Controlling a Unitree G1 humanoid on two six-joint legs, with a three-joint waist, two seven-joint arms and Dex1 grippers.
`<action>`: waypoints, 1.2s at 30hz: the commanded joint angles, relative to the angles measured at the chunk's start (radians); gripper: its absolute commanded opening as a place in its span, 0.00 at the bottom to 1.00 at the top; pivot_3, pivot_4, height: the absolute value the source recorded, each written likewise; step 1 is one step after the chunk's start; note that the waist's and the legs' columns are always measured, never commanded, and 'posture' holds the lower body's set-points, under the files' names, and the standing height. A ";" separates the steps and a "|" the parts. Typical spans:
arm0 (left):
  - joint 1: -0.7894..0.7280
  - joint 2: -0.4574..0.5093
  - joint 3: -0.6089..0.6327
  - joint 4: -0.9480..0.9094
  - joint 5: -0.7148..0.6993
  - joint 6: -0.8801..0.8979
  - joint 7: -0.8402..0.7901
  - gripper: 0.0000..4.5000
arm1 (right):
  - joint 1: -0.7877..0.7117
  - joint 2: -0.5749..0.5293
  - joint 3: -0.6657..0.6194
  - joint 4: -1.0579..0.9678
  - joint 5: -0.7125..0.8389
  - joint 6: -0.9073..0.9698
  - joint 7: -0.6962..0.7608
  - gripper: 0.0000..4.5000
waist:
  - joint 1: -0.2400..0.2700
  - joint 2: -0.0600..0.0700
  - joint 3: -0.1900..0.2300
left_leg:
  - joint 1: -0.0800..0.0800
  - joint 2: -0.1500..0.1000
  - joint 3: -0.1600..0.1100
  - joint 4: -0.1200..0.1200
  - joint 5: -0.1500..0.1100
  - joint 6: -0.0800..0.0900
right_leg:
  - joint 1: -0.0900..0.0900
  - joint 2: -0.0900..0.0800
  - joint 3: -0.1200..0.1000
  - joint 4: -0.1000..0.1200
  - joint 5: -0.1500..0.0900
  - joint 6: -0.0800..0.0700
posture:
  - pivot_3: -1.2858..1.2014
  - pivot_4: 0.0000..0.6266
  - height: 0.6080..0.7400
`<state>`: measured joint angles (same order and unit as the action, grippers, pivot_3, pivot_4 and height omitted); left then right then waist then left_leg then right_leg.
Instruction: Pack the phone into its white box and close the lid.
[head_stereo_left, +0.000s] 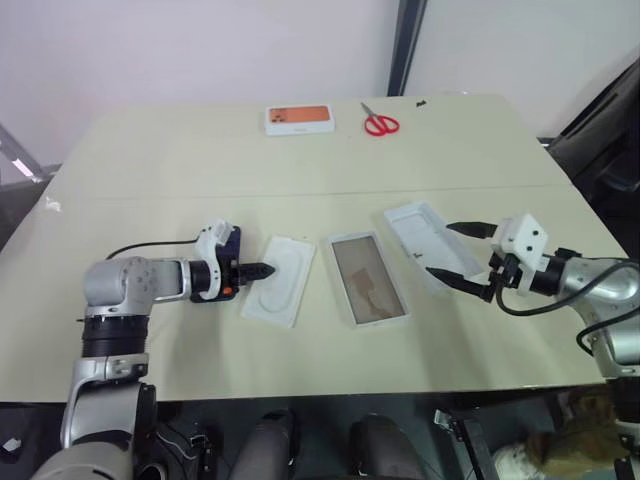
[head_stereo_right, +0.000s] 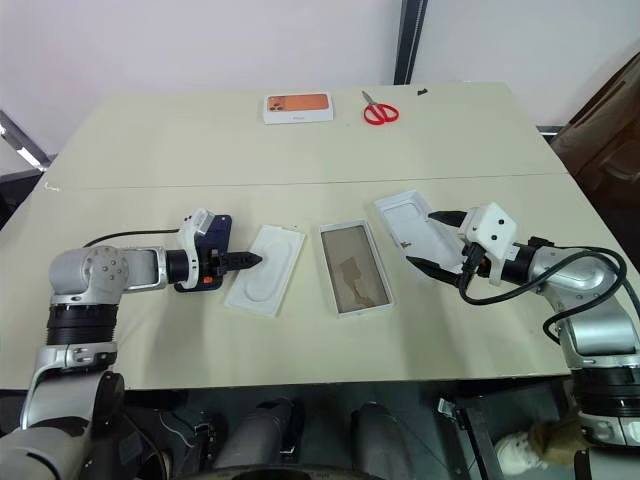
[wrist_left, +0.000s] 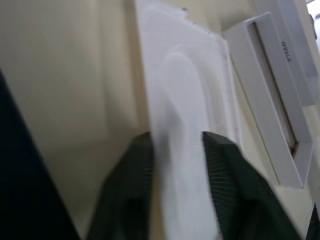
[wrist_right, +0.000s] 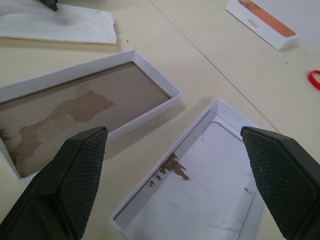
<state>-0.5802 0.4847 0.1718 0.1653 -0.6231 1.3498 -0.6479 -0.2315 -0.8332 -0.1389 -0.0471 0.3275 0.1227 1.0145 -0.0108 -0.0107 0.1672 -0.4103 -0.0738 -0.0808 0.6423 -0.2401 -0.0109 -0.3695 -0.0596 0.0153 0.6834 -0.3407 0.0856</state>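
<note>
On the near half of the tabletop (head_stereo_left: 200, 170), the left gripper (head_stereo_left: 262, 270) has its jaws pinched on the near edge of a white insert (head_stereo_left: 280, 280) with an oval hollow; the wrist view shows the sheet running between the two fingers (wrist_left: 132, 175). A dark navy slab just beside that wrist appears to be the phone (head_stereo_left: 231, 250), lying flat, partly hidden by the arm and apart from the tray. In the middle sits the white box (head_stereo_left: 341, 280), empty, its brownish floor showing. To its right the lid (head_stereo_left: 410, 225) lies hollow side up, with the right gripper (head_stereo_left: 441, 249) hovering over it, jaws spread wide and holding nothing.

The phone looks stiff, dense for its size and glossy, so likely slippery. A hold across its long edges near the middle seems safest, away from the camera corner. The insert and lid look light and easily bent.

At the far side rest an orange-printed box (head_stereo_left: 298, 119) and red scissors (head_stereo_left: 380, 123).
</note>
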 joint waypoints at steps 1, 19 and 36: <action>0.027 0.009 -0.025 -0.003 0.002 0.026 0.007 0.35 | -0.016 0.003 -0.006 -0.040 0.003 -0.008 -0.005 1.00 | 0.001 0.000 0.000 | 0.000 0.000 0.000 0.000 0.000 0.000 | 0.000 0.000 0.000 0.000 0.000 0.000 | 0.52 0.24 1.00; -0.024 -0.020 0.102 0.066 -0.064 0.072 0.027 0.02 | -0.028 0.056 0.049 -0.054 -0.017 -0.008 -0.020 1.00 | 0.000 0.000 0.000 | 0.000 0.000 0.000 0.000 0.000 0.000 | 0.000 0.000 0.000 0.000 0.000 0.000 | 0.52 0.24 1.00; -0.088 -0.101 0.228 0.007 -0.106 0.041 0.127 0.02 | 0.014 0.065 0.303 -0.126 -0.093 -0.013 0.157 1.00 | -0.001 -0.002 0.001 | 0.000 0.000 0.000 0.000 0.000 0.000 | -0.001 0.000 0.000 0.000 0.000 0.001 | 0.52 0.24 1.00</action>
<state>-0.6426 0.3848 0.3735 0.2088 -0.7030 1.3904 -0.5260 -0.1985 -0.7740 0.1490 -0.1895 0.2482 0.1318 1.1547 -0.0120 -0.0130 0.1685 -0.4106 -0.0738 -0.0812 0.6428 -0.2402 -0.0113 -0.3701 -0.0591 0.0151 0.6834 -0.3402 0.0864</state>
